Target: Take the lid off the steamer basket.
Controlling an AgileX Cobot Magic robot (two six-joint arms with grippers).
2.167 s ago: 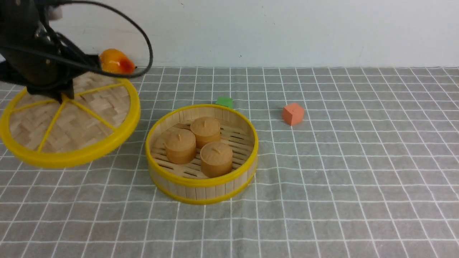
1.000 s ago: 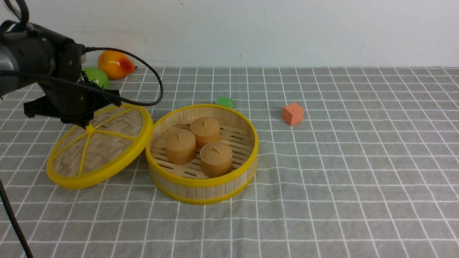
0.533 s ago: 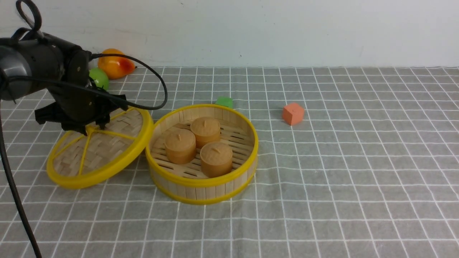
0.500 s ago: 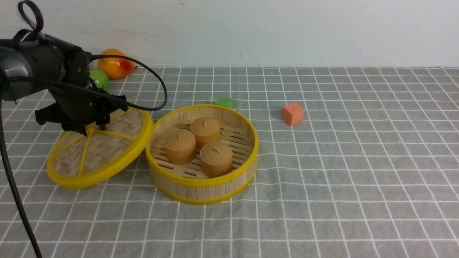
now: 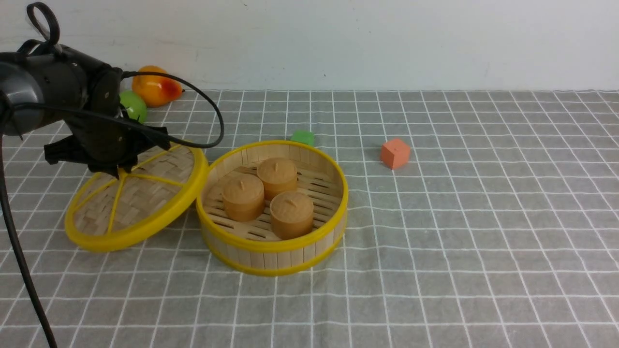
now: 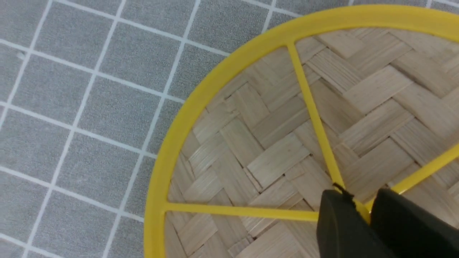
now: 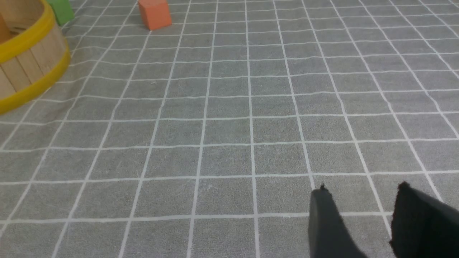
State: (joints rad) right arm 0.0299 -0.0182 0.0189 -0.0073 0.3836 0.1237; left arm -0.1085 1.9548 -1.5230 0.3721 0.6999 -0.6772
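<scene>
The lid [image 5: 145,193] is off and sits to the left of the basket [image 5: 271,244], woven side up. It is tilted, with its near left edge low at the cloth [image 5: 459,232] and its right edge raised against the basket's yellow rim. The left gripper [image 6: 361,202] comes down on the lid's middle where the yellow spokes meet, and its two black fingers are closed tight on the yellow hub. The basket stands open on the cloth with three brown round buns [image 5: 291,214] close together inside. A green block [image 5: 303,137] lies just behind the basket, and an orange cube [image 5: 395,153] lies further to the right. An orange fruit [image 5: 155,86] and a green fruit [image 5: 132,106] lie at the back left by the wall [image 5: 387,38]. The right gripper [image 7: 362,188] hangs low over bare cloth well to the right of the basket, its fingers apart and holding nothing.
</scene>
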